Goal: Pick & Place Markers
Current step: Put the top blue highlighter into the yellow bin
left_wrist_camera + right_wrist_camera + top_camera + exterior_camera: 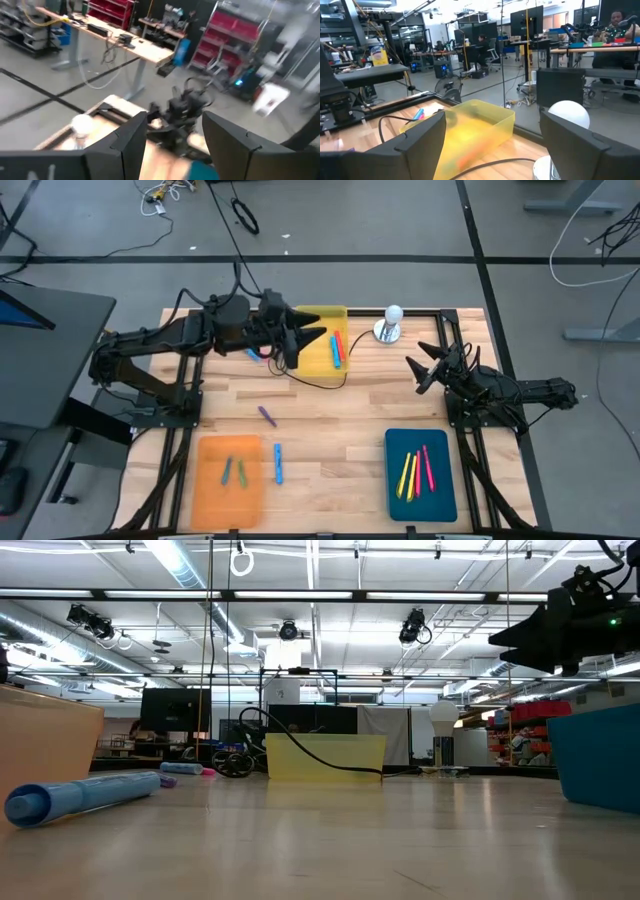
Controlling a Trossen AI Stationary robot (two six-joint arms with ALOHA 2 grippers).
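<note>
Closest to the low camera, a blue marker (pixel 80 797) lies on the worktop (pixel 330 420) beside the orange tray (pixel 228 480), which holds two green markers (pixel 234 471). A purple marker (pixel 267 415) lies mid-worktop. Yellow and pink markers (pixel 416 471) rest in the teal tray (pixel 420 475); red and blue ones (pixel 337 347) in the yellow tray (pixel 321 338). Left gripper (pixel 318 334) hovers over the yellow tray, jaws apart, empty. Right gripper (pixel 420 366) hangs near the white-bulbed stand (pixel 389 324), jaws wide apart.

Markers (pixel 418 471) in trays (pixel 395 496), on table (pixel 330 420)
</note>
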